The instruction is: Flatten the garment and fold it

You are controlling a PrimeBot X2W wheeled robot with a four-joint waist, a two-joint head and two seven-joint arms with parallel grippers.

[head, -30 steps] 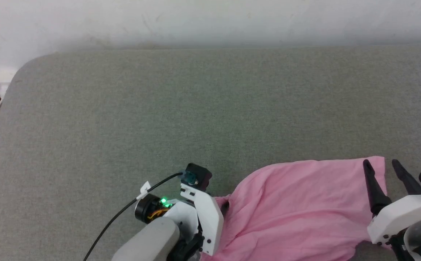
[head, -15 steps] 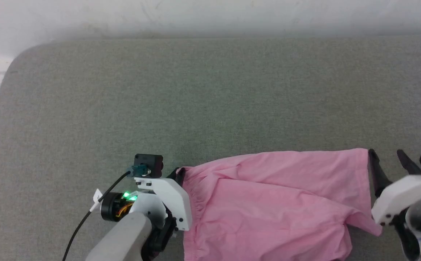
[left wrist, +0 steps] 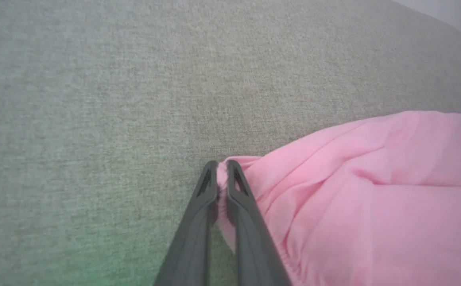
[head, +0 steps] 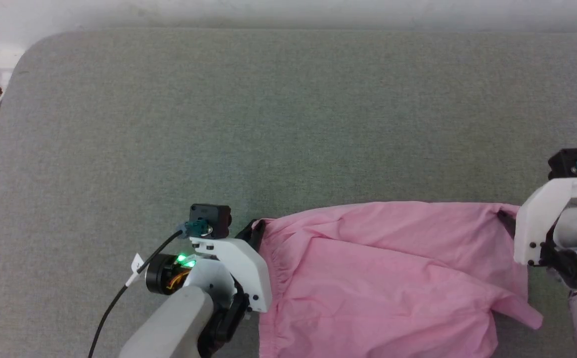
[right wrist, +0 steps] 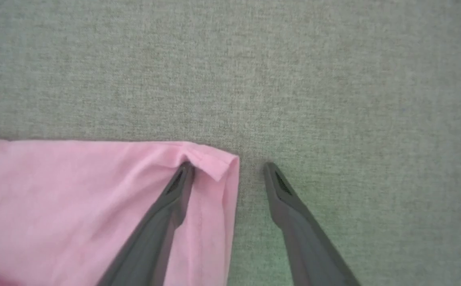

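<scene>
Grey fabric surface [head: 268, 109], one garment [head: 383, 278], two grippers.
Now my left gripper [left wrist: 222, 169] clenches the waistband; right gripper [right wrist: 228, 165] jaws straddle the hem, released.

Garment [head: 383, 278] on surface [head: 268, 124], at near edge, right of centre; runs off head view's bottom. Bare surface stretches behind it up to wall [head: 288, 10], and far out to left. Left hand [left wrist: 221, 165] at garment's left end, gathered edge pinched between its fingers. Right hand [right wrist: 228, 166] at garment's right end (far corner): one finger over cloth just inside hem, other beside hem over bare surface, hem edge between them.
</scene>
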